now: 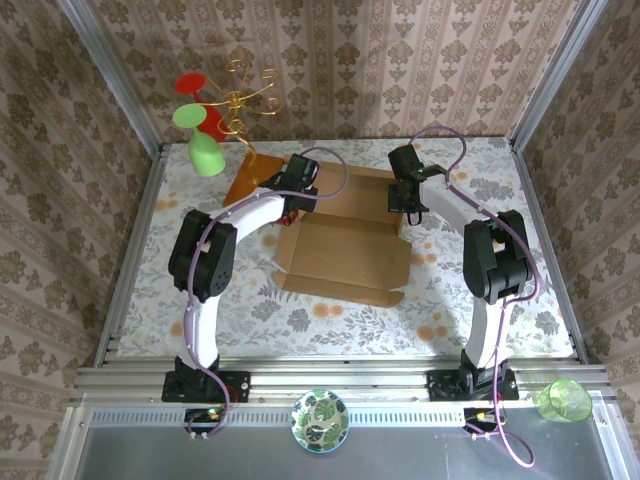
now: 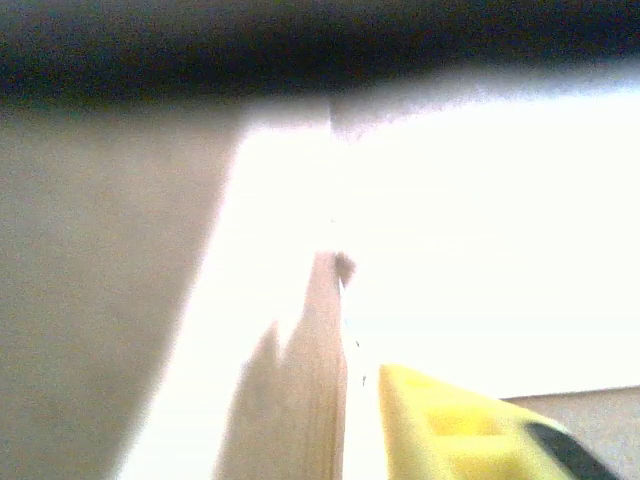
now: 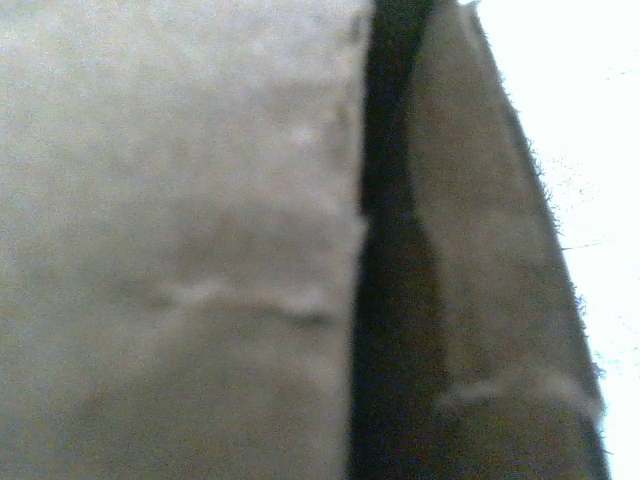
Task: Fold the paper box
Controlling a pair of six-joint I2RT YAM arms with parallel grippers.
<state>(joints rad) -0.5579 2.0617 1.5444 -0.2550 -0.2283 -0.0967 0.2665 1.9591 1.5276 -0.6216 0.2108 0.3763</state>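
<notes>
The white-and-black left arm (image 1: 205, 262) and right arm (image 1: 495, 258) extend forward, elbows raised. The black left gripper (image 1: 296, 188) and black right gripper (image 1: 405, 198) point inward, jaw state indiscernible.

This is a robot test cell dressed to look like a home. Damask wallpaper panels (image 1: 400, 60) are held in bare aluminium frame posts (image 1: 110, 75) on the left, far and right sides. A floral tablecloth (image 1: 330, 320) covers the table, and two robot arms (image 1: 205, 260) are bolted to a metal rail (image 1: 340, 382) at its near edge. Household trinkets complete the set: a gold wire ornament (image 1: 245, 100) at the far left, and a patterned bowl (image 1: 319, 420) and green cup (image 1: 563, 400) on the near ledge.
</notes>
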